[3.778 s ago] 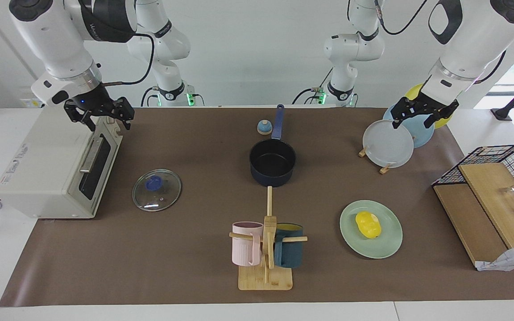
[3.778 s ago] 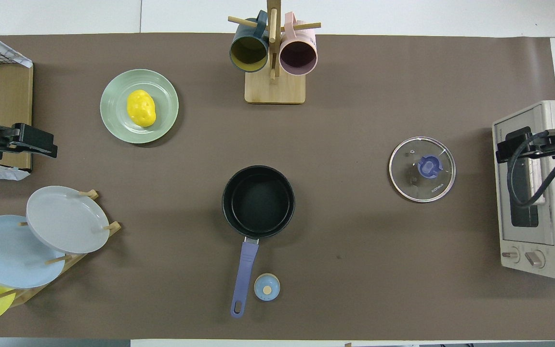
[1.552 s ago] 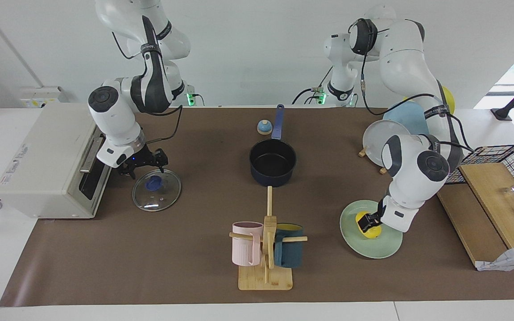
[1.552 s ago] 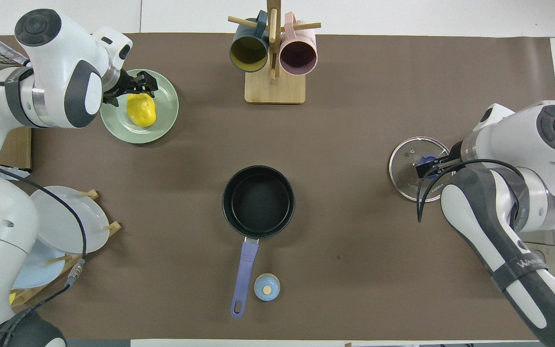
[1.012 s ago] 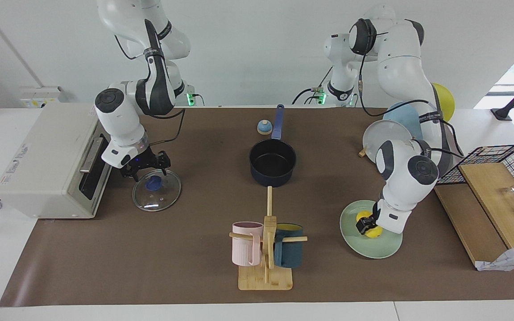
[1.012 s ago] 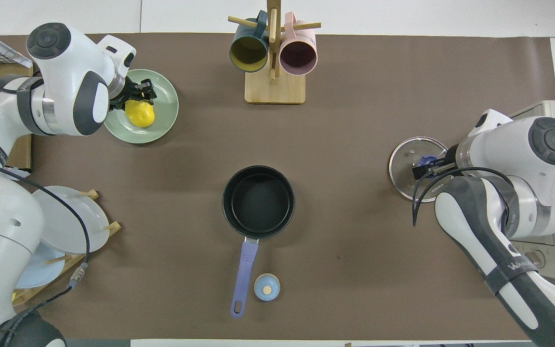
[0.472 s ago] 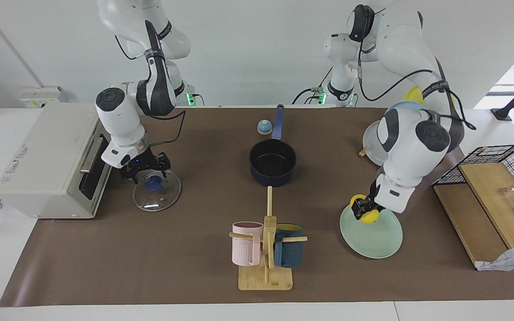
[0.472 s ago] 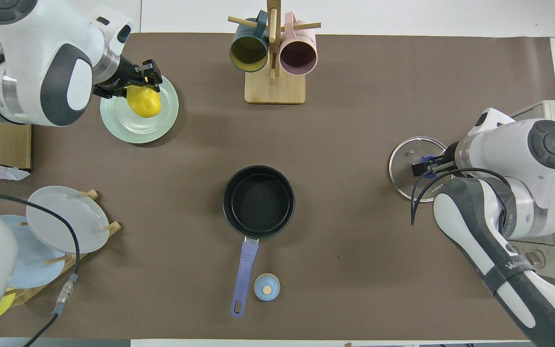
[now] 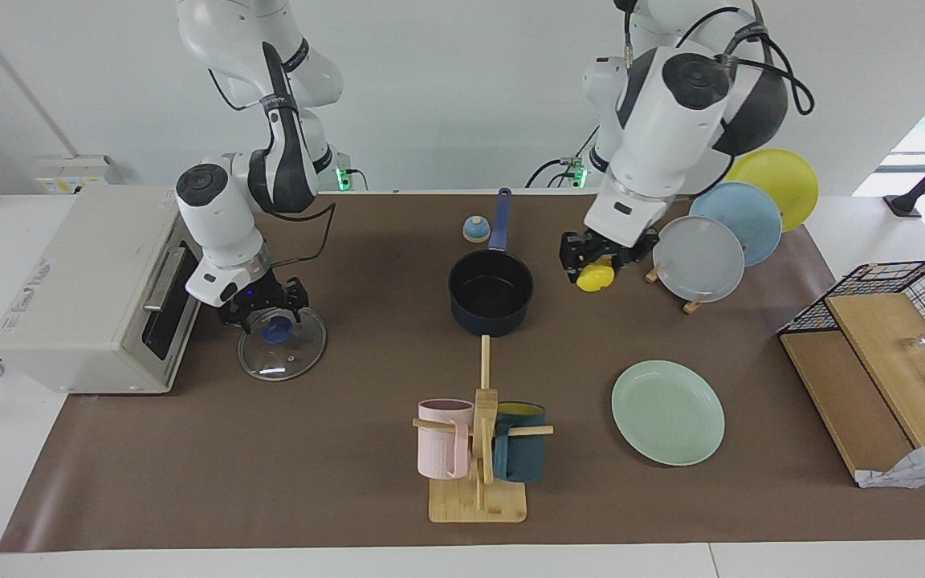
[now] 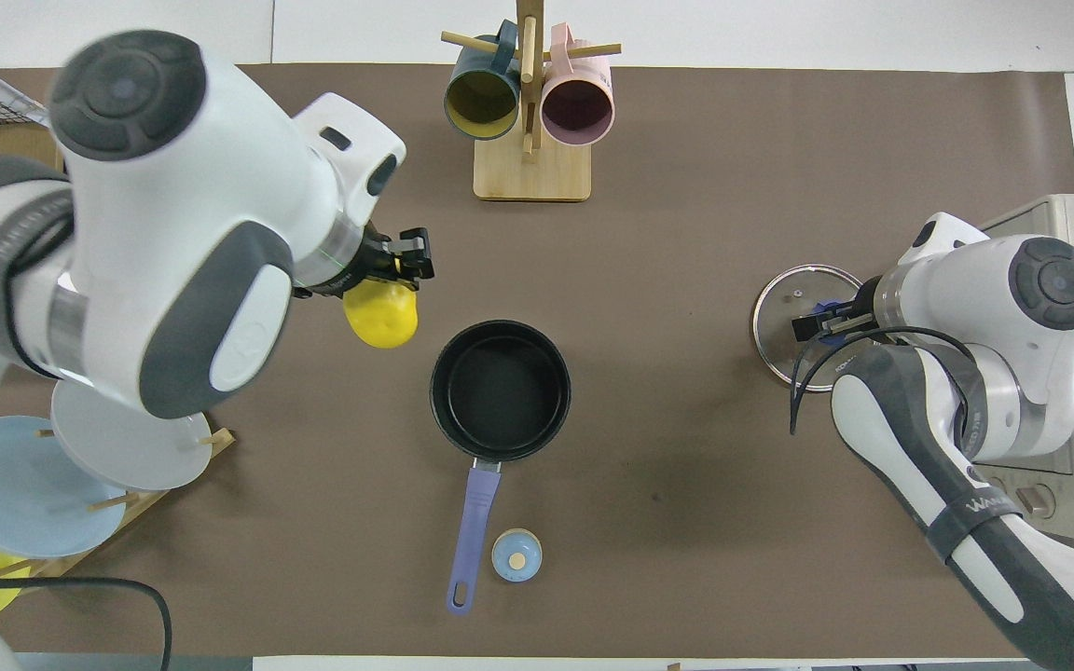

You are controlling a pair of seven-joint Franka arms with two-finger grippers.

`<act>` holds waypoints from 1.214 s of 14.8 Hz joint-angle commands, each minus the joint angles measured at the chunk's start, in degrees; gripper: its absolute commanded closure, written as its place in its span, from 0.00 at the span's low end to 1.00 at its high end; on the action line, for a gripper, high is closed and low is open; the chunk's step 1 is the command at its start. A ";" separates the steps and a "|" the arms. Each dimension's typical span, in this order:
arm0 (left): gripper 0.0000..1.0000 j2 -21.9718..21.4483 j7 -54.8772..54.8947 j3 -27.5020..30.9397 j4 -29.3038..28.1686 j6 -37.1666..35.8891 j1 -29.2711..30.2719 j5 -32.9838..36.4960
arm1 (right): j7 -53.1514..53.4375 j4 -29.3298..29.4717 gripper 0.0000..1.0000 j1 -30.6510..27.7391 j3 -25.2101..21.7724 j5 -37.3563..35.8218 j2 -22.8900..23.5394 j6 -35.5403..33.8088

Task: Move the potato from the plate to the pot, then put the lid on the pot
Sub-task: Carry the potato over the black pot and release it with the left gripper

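A: Whereabouts of the potato?

B: Up in the air, clamped in the left gripper, jaws closed on its upper half, lower half hanging free. Over the bare mat just beside the pot, toward the left arm's end of the table. Off the plate already, not yet over the pot's mouth.

A: Feel of it?

B: Probably light and hard, going by the glossy plastic look. Lumpy and rounded, so likely slippery between two narrow fingers. Best pinched across the upper half, as now, and let go low over the pot to avoid a bounce off the black inside.

A: And the lid?

B: Flat on the mat in front of the toaster oven, well apart from the pot. Glass with a metal rim, so heavier, stiff and breakable. Only sensible hold at the blue knob in the centre.

A: Right gripper?

B: Low over that knob, jaws wide, nothing held, apparently waiting
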 commanded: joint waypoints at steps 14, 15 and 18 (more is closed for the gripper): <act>1.00 -0.84 -0.61 1.23 -27.80 31.42 -10.96 0.36 | -2.19 4.54 0.46 -0.32 0.44 1.01 2.68 -7.98; 1.00 -0.32 -0.70 1.23 -28.24 31.77 -11.31 1.15 | -2.54 4.55 0.48 -0.32 0.44 1.01 2.68 -7.98; 1.00 1.27 -1.05 1.23 -28.33 33.09 -11.92 1.33 | -3.16 4.55 0.53 -0.32 0.44 1.01 2.68 -8.16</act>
